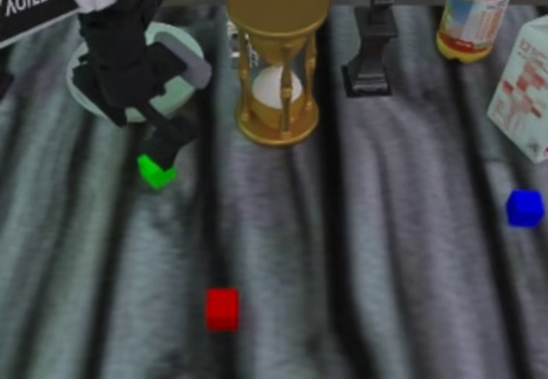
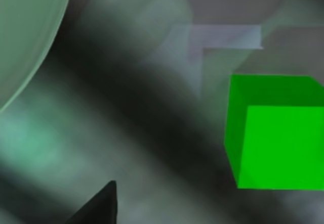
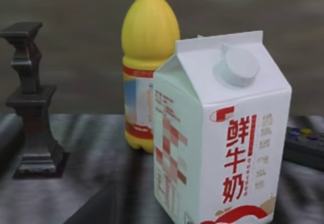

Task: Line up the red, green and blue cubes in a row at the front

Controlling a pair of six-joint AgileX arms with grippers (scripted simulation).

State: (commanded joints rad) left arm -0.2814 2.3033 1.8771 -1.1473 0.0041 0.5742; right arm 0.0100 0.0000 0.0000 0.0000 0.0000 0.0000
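Looming at the top left of the overhead view, the black left arm reaches down toward the worktop point(image 1: 360, 251), which is draped in a rumpled grey cloth. Its hand point(image 1: 163, 152) is just behind and above the small bright green cube point(image 1: 157, 173), which lies at the left side of the worktop, just in front of a pale green round plate point(image 1: 184, 41). Whether that hand is open or closed cannot be told: the overhead view hides the fingers, and the left wrist view shows only one dark fingertip point(image 2: 98, 209) with the green cube point(image 2: 276, 133) off to the side of it.

The small bright red cube point(image 1: 222, 308) rests alone near the front, left of centre. The small deep blue cube point(image 1: 524, 207) sits at the far right edge, just in front of a white milk carton with red lettering point(image 1: 524, 88).

Along the back stand a gold hourglass with white sand point(image 1: 278, 54), a dark pedestal-shaped figure point(image 1: 373, 45) and a yellow plastic bottle with a printed label point(image 1: 475, 11).

The right hand is out of sight except for a dark fingertip at the bottom left of its wrist view; the right wrist view faces the milk carton point(image 3: 223, 133), the bottle point(image 3: 149, 62) and the dark figure point(image 3: 33, 102).
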